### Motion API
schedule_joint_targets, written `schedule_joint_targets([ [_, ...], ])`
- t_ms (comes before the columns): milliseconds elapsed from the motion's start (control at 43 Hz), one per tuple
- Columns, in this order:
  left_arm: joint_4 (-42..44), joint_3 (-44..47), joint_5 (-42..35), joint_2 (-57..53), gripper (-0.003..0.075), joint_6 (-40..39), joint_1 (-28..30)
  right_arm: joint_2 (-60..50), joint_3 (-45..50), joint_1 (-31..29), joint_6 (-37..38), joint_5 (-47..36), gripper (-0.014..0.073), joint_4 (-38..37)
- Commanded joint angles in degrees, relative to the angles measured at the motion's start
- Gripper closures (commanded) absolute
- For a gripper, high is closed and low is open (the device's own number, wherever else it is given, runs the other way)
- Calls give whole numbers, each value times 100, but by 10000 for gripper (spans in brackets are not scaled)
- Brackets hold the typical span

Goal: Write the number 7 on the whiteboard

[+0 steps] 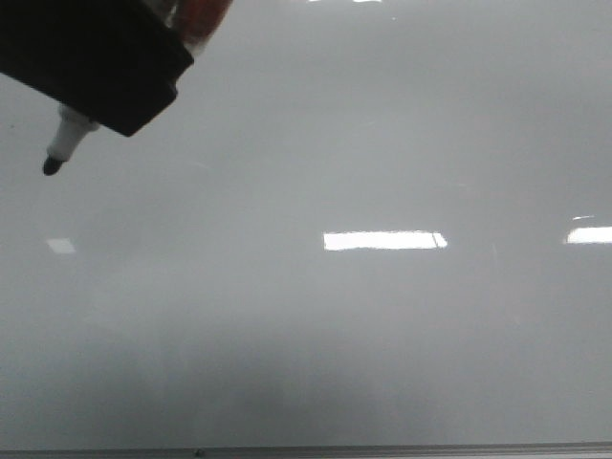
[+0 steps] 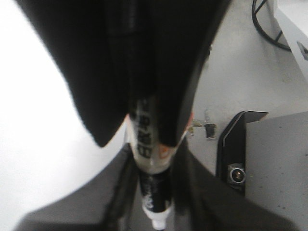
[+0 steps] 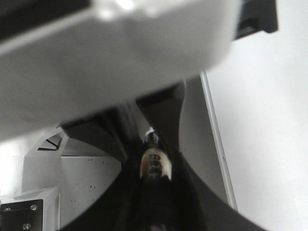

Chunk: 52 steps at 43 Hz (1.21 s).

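My left hand is clamping a marker, tip bared above the whiteboard, apparently not touching. My right hand is gripping a second pen. No 7 is showing on the glossy board.

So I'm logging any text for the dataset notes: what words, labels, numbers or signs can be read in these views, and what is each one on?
Nothing can be read.
Marker in the left pincer: printed characters along the barrel, too blurred to read.
Marker in the right pincer: a dark printed band, blurred.
Whiteboard: no writing in the front view, only glare patches; no 7 yet.
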Motion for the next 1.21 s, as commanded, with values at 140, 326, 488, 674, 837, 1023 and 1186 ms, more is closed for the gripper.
schedule_joint_targets([
  [140,-86,7,-802,-692,269,-173,-15,-258,-16,-744,58,-244,656,-52],
  [326,-103,945,-1478,-1951,442,-511,-15,-727,756,-1482,58,-1591,656,315],
  [488,-107,1935,-1949,-3201,626,-1130,-15,-970,1608,-1614,58,-3161,662,836],
  [674,-192,2655,-1965,-4162,741,-1590,-15,-970,1835,-1614,58,-3534,662,1025],
  [837,-255,2801,-1965,-4285,741,-1590,-15,-757,1700,-1607,58,-3554,662,1395],
  [1023,-255,2805,-2023,-4275,741,-1590,-15,207,936,-1405,-62,-3554,662,1412],
  [1186,-255,2805,-2023,-4275,741,-1590,-15,1159,140,-1160,-62,-3531,662,1412],
])
